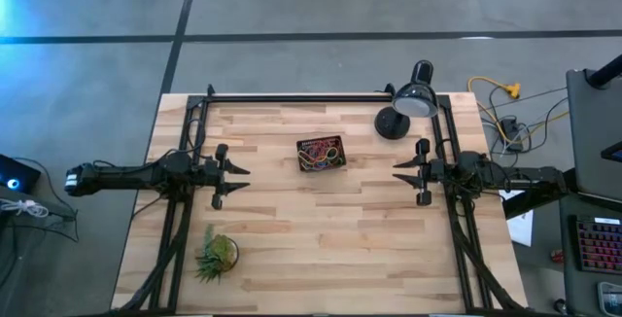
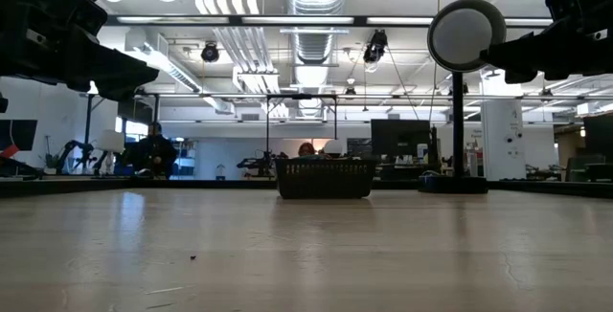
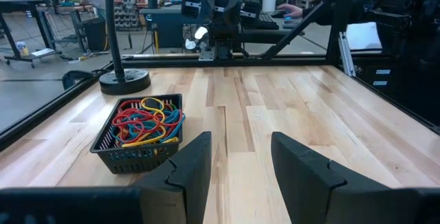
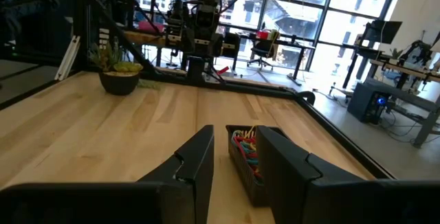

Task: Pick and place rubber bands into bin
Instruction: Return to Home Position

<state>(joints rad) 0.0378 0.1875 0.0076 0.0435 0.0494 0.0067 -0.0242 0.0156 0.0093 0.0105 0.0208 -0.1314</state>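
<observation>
i keep left pincer (image 1: pixel 243 179) and right pincer (image 1: pixel 397 174) released, well clear either side of the bin (image 3: pixel 134 157); its heaped rubber bands (image 3: pixel 148 119) could spill if nudged.

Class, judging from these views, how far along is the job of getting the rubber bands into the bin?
Done: the bands lie heaped in the bin, and no loose band shows on the table. In hand: nothing. The left end effector and right end effector hang open and empty on either side of the bin. Left: seemingly nothing more to pick.
</observation>
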